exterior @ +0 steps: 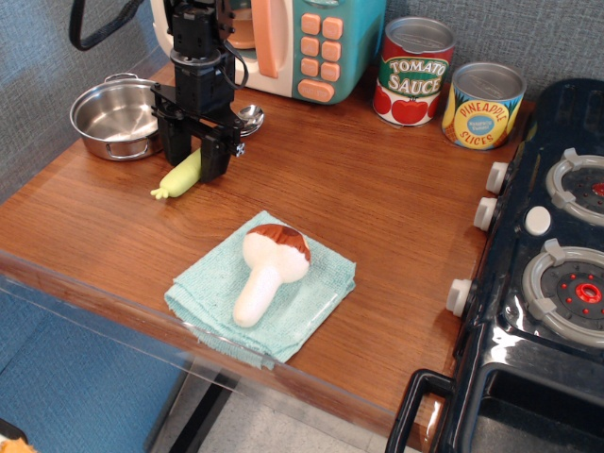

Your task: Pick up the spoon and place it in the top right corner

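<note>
The spoon lies on the wooden counter at the back left. Its pale yellow-green handle [177, 178] points to the front left and its silver bowl [250, 116] lies by the toy microwave. My black gripper [194, 162] stands down over the handle, with the fingers closed in on either side of it. The spoon rests on the counter. The bare wood of the top right corner [425, 165] lies in front of the two cans, far to the right of the gripper.
A steel pot [113, 116] stands left of the gripper and a teal toy microwave [311, 42] behind it. A tomato sauce can [413, 71] and a pineapple can [483, 104] stand at the back right. A mushroom [269, 269] lies on a teal cloth [316, 297]. A stove [557, 264] borders the right.
</note>
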